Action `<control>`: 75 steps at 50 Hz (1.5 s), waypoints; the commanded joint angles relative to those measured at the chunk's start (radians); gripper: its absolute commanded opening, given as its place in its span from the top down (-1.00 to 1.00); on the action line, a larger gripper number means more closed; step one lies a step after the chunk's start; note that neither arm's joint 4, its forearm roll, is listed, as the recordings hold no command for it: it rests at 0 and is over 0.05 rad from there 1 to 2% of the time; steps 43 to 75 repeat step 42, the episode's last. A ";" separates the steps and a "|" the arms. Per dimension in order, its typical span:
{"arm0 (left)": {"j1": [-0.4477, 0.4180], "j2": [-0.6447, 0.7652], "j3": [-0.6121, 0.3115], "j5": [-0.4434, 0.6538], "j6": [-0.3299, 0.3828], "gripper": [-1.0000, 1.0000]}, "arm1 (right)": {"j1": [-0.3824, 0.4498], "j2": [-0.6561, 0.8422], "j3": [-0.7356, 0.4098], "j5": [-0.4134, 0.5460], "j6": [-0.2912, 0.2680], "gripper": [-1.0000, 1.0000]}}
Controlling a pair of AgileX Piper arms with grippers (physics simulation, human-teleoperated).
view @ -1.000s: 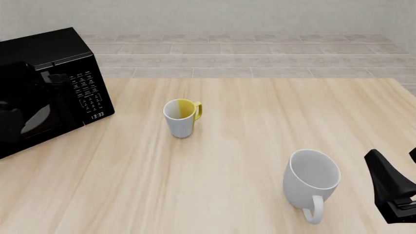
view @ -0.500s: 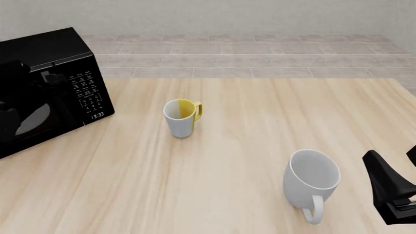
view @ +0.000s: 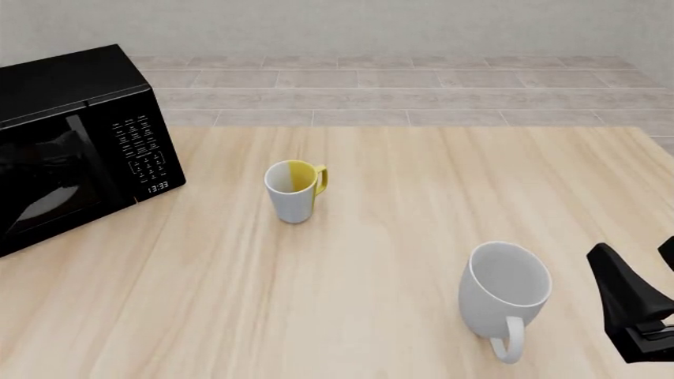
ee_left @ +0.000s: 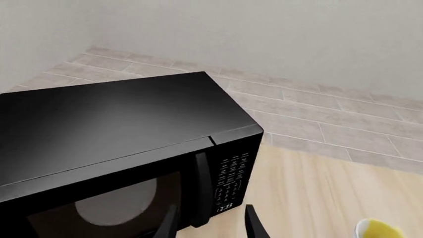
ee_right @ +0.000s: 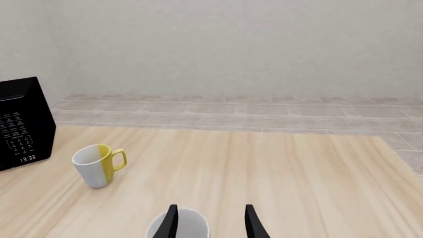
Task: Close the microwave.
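Note:
The microwave (view: 74, 118) is a large glossy black box at the table's far left, with a white-marked keypad (view: 140, 146) and a clock reading 13:33. Its dark glass door lies flush with the keypad panel. In the left wrist view the microwave (ee_left: 119, 129) fills the left of the frame and the grey round plate (ee_left: 116, 206) shows through the glass. My left gripper (ee_left: 211, 225) is open and empty, just in front of the door's keypad side; it is out of the front view. My right gripper (view: 642, 276) is open and empty at the front right.
A white-and-yellow mug (view: 293, 189) stands mid-table, right of the microwave. A larger white mug (view: 506, 296) stands at the front right, just left of my right gripper, and its rim shows between the fingers in the right wrist view (ee_right: 178, 225). The table's far edge meets a tiled floor.
The dark shape of my left arm in front of the microwave door has drawn back out of the front view. The door now sits flush. The right arm has not moved.

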 commanded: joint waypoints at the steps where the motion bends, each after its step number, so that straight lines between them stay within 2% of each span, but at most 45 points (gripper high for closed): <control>1: -0.045 -0.291 0.160 0.059 0.053 -1.00 | -0.006 0.036 0.000 -0.027 0.002 -1.00; 7: -0.091 -0.521 0.211 0.209 0.039 -1.00 | -0.023 0.072 0.000 -0.057 0.008 -1.00; 9: -0.096 -0.606 0.229 0.263 0.056 -1.00 | -0.026 0.084 0.000 -0.068 0.009 -1.00; 10: -0.096 -0.608 0.229 0.265 0.056 -1.00 | -0.026 0.085 0.000 -0.068 0.009 -1.00; 14: -0.121 -0.835 0.265 0.434 0.090 -1.00 | -0.017 0.081 0.000 -0.059 0.003 -1.00; 16: -0.117 -0.864 0.276 0.462 0.085 -1.00 | -0.018 0.067 0.000 -0.045 0.003 -1.00; 17: -0.117 -0.939 0.293 0.519 0.090 -1.00 | -0.022 0.052 0.000 -0.029 0.003 -1.00; 21: -0.126 -1.064 0.299 0.627 0.119 -1.00 | -0.028 0.073 0.000 -0.046 -0.004 -1.00; 24: -0.156 -1.094 0.311 0.684 0.095 -1.00 | -0.033 0.077 0.000 -0.053 -0.004 -1.00; 27: -0.149 -1.180 0.311 0.759 0.114 -1.00 | -0.029 0.072 0.000 -0.048 -0.004 -1.00; 31: -0.159 -1.184 0.295 0.769 0.131 -1.00 | -0.028 0.050 0.000 -0.028 -0.005 -1.00; 38: -0.176 -1.184 0.281 0.790 0.117 -1.00 | -0.032 0.013 0.000 0.007 -0.002 -1.00; 75: -0.181 -1.184 0.284 0.787 0.119 -1.00 | -0.032 0.030 0.000 -0.009 -0.003 -1.00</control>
